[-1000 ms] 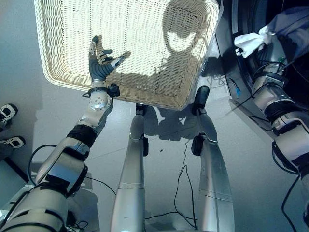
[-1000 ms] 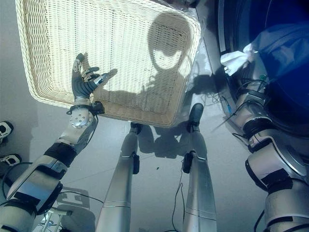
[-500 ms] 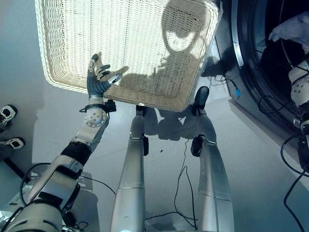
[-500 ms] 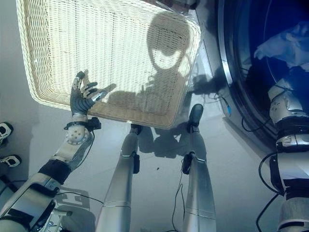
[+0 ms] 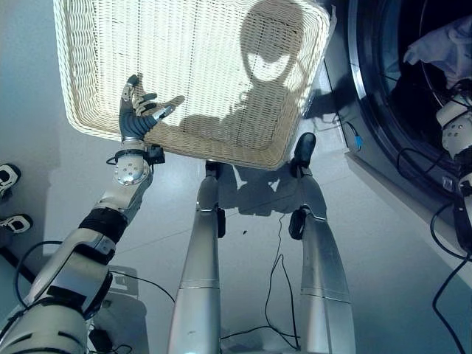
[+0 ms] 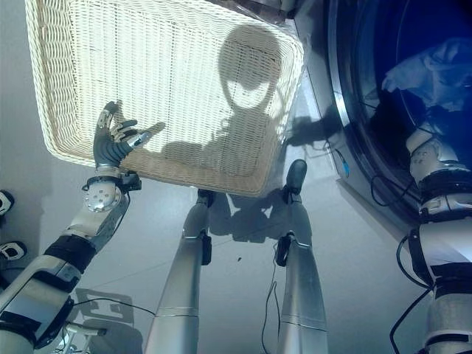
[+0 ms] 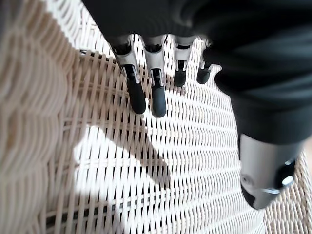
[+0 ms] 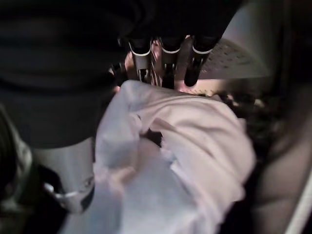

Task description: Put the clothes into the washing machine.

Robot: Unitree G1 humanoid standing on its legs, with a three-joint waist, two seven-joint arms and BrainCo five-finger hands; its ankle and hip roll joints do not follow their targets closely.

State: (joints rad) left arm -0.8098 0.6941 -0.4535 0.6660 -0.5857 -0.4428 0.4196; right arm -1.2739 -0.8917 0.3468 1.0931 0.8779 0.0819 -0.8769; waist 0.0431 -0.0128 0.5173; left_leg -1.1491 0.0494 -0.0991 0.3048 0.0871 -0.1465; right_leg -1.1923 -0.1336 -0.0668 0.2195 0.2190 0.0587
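though half-hidden, cloth (image 8: 170, 161) against hand (image 8: 163, 58)

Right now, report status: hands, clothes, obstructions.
Left hand open over wicker basket. Right hand on pale cloth, at washing machine drum. Grip unconfirmed. Nothing blocking.

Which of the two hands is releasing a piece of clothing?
The right hand, inside the washing machine drum, is releasing the pale garment. The left hand hovers open over the wicker basket.

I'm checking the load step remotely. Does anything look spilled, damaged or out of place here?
Nothing stands out. The wicker basket sits flat, the left hand open over its near rim. The right hand is releasing the pale garment inside the washing machine drum.
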